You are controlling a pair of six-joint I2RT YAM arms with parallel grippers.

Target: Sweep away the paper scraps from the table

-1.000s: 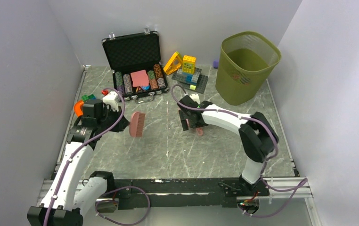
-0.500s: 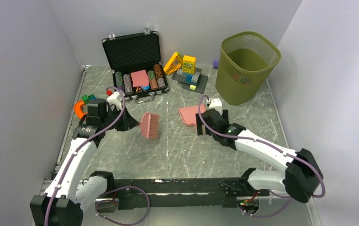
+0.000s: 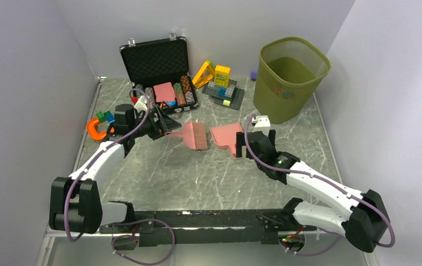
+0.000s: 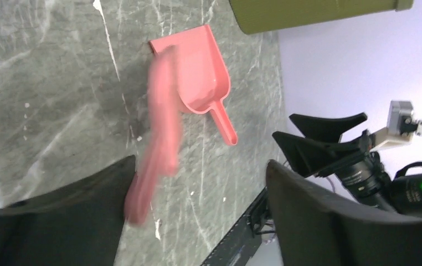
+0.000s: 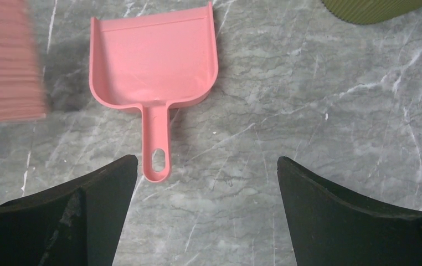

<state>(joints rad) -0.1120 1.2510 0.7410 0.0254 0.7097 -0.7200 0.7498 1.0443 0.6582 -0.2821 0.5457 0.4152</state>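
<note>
near the left gripper [image 3: 163, 126], a pink brush [image 3: 195, 136] flanks the dustpan [image 3: 225, 134].

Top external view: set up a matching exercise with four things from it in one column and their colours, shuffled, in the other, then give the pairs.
Things:
1. dustpan
2. waste bin
3. case
4. curved block

Colours:
a. black
b. orange
c. pink
d. olive green

Pairs: 1-c, 2-d, 3-a, 4-b
</note>
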